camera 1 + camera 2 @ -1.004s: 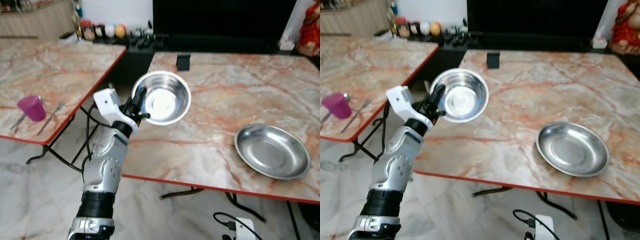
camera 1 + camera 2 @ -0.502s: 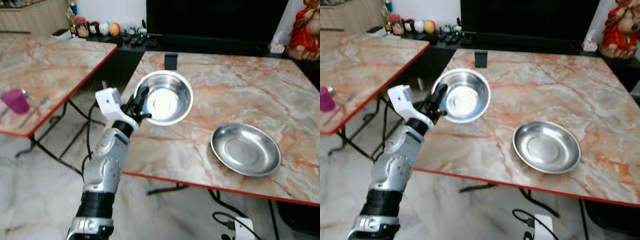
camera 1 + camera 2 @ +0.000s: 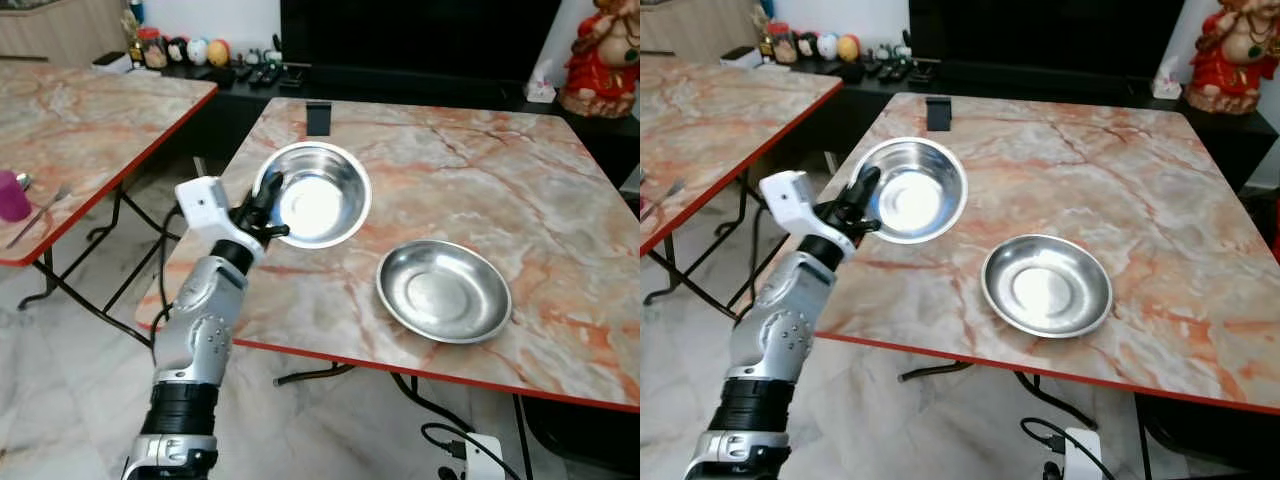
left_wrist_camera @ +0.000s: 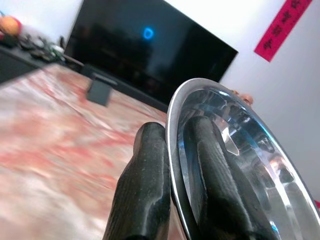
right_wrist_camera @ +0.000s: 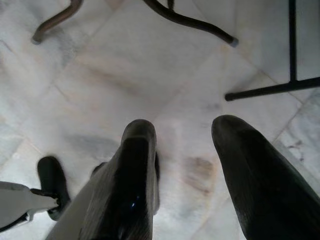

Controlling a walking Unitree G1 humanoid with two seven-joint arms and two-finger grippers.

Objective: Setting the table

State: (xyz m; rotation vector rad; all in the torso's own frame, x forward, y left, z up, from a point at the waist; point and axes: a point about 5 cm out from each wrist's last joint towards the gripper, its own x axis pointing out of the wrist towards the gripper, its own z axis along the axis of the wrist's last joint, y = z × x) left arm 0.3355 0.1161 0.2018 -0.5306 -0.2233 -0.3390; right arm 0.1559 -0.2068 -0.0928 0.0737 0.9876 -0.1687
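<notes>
My left gripper [image 3: 265, 207] is shut on the near-left rim of a steel bowl [image 3: 318, 205], holding it tilted above the left part of the marble table [image 3: 560, 170]. In the left wrist view the two black fingers [image 4: 150, 190] pinch the bowl's rim [image 4: 220, 150], one inside and one outside. A shallow steel plate [image 3: 443, 291] lies flat on the table to the right of the bowl, nearer the front edge. My right gripper [image 5: 182, 165] hangs open over the floor tiles.
A second marble table [image 3: 70, 110] stands to the left with a purple cup [image 3: 12, 195] and a fork [image 3: 40, 214]. A small black stand [image 3: 318, 117] sits at the main table's far edge. A cable and white part on my right arm show above the floor.
The camera has swung right, so the table and plate shifted left in view. The left gripper still holds the bowl, now nearer the plate.
</notes>
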